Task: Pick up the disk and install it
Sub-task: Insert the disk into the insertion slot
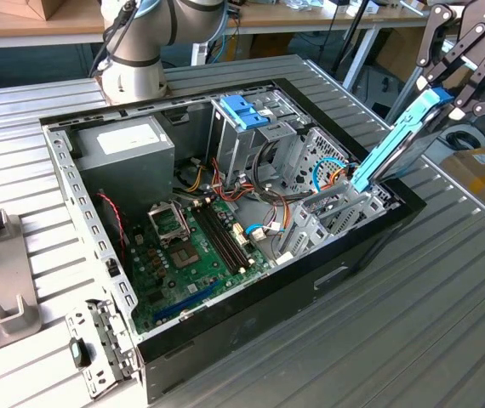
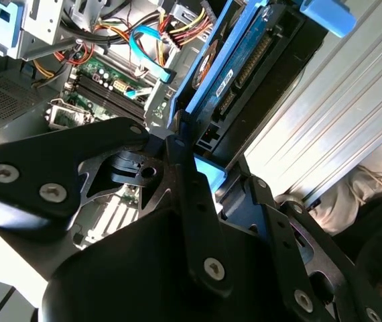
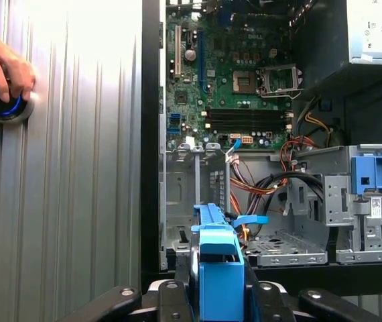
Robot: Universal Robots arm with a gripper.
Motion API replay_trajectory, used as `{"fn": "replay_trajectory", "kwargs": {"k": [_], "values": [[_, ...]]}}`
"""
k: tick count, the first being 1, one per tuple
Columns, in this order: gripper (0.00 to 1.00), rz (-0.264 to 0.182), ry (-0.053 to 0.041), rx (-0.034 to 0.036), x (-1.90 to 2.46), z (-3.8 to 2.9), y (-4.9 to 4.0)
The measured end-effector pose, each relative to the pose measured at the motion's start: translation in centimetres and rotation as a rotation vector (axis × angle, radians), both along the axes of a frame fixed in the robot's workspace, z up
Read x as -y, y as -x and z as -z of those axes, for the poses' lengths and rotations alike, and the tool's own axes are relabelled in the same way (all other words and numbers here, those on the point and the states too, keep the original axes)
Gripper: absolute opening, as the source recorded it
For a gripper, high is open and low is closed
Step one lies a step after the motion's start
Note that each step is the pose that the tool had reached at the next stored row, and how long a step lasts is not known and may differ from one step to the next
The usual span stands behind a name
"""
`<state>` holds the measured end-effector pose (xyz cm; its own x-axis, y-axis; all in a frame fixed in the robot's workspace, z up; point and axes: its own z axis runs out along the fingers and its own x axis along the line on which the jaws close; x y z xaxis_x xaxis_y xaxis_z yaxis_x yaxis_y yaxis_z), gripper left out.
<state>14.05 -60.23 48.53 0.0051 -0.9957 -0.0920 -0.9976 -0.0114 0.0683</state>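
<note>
gripper [image 1: 448, 100] holding the disk [image 1: 393, 155] at the case [image 1: 225, 340] edge
arm comes in from the exterior view's right, fingers pinching the disk's upper end; disk tilted, lower end inside the open case.

The exterior view looks down slantwise on the whole open computer case [image 1: 345, 255]. Both wrist views ride close behind the gripper [image 3: 221, 295] clasping the disk [image 3: 216, 258], facing into that case; all share its motherboard [image 1: 196, 246].

Robotics lab, workshop-like: robot arm [image 1: 136, 59] standing on ribbed aluminium table [image 1: 413, 340], opened computer case [image 1: 81, 200], cluttered wooden benches [image 1: 310, 15] behind.
</note>
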Motion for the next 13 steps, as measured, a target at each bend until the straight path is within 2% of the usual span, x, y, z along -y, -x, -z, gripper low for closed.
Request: {"fn": "replay_trajectory", "kwargs": {"k": [13], "values": [[0.37,0.0,0.0,0.0,0.0,0.01,0.58]]}}
